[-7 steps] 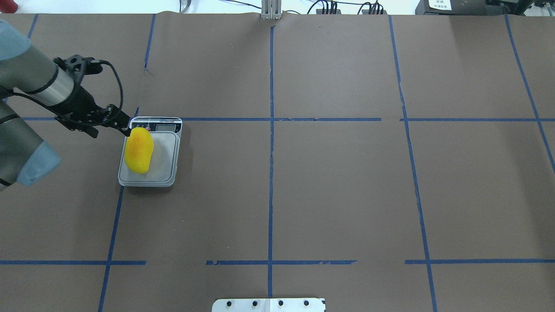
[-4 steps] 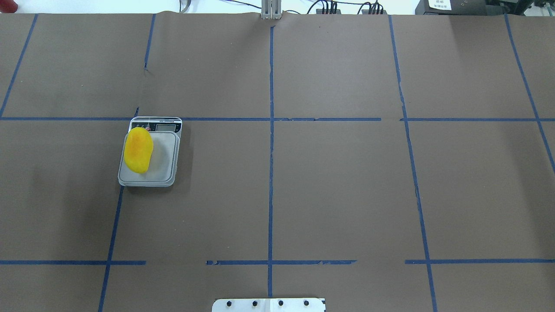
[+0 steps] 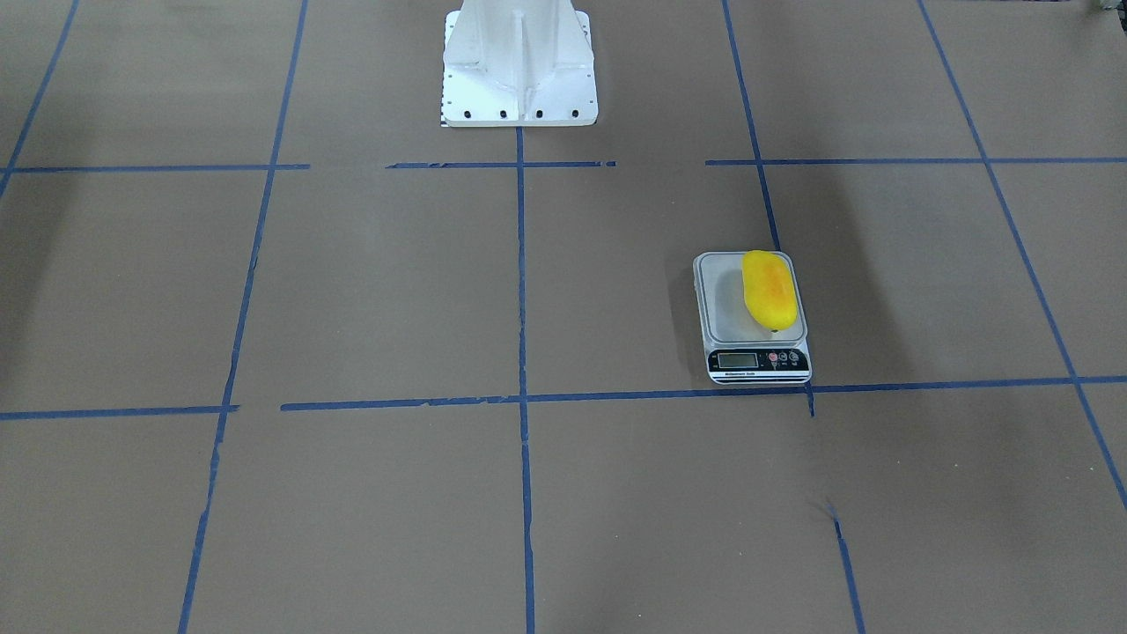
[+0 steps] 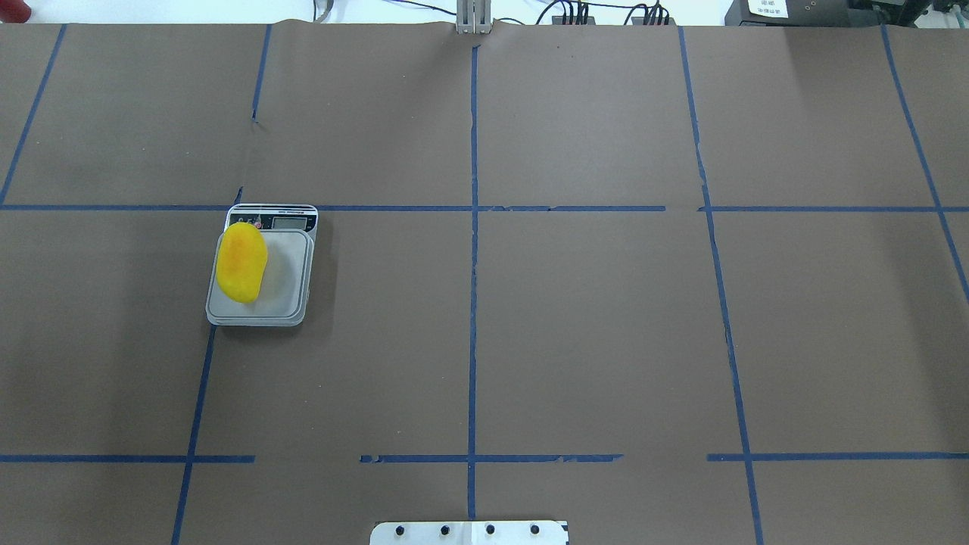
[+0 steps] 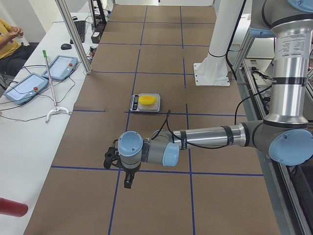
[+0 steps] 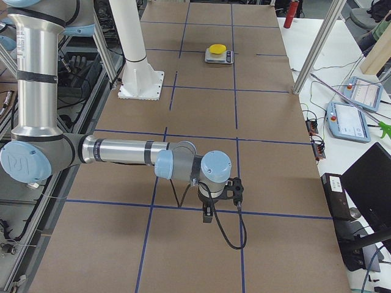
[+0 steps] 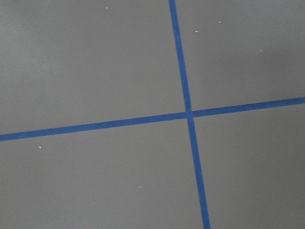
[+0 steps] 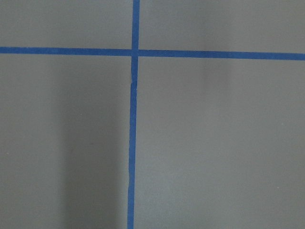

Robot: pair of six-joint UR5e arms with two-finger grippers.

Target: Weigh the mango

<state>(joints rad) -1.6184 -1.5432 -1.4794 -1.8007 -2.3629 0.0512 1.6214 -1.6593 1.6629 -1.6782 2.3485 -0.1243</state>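
— Where is the mango (image 4: 241,262) found?

— It is seen lying flat on the grey scale (image 4: 290,276), along the left edge of the platform as viewed from behind the robot. One end is pointed towards the display (image 4: 289,222); the rest of the platform is left bare.

— And where is the scale placed?

— It is set on the brown table (image 4: 575,325), in the left half, nearer the middle than the left edge, with its display end turned to the far edge. A line of blue tape (image 4: 394,208) is touched by that end.

— How is the left claw (image 5: 127,184) placed relative to the fruit?

— It is seen only from the left end of the table. It is held pointing down above the surface, towards the left edge and well apart from the mango. Nothing is seen held by it.

— Is it apart or together?

— That cannot be told from that view alone.

— And the right claw (image 6: 208,217)?

— It is shown only from the right end, hung above the surface towards the right edge, with the mango far off at the opposite end. Whether its fingers are apart or together cannot be told either.

— What is shown by the wrist cameras?

— Only brown table and crossed tape lines.
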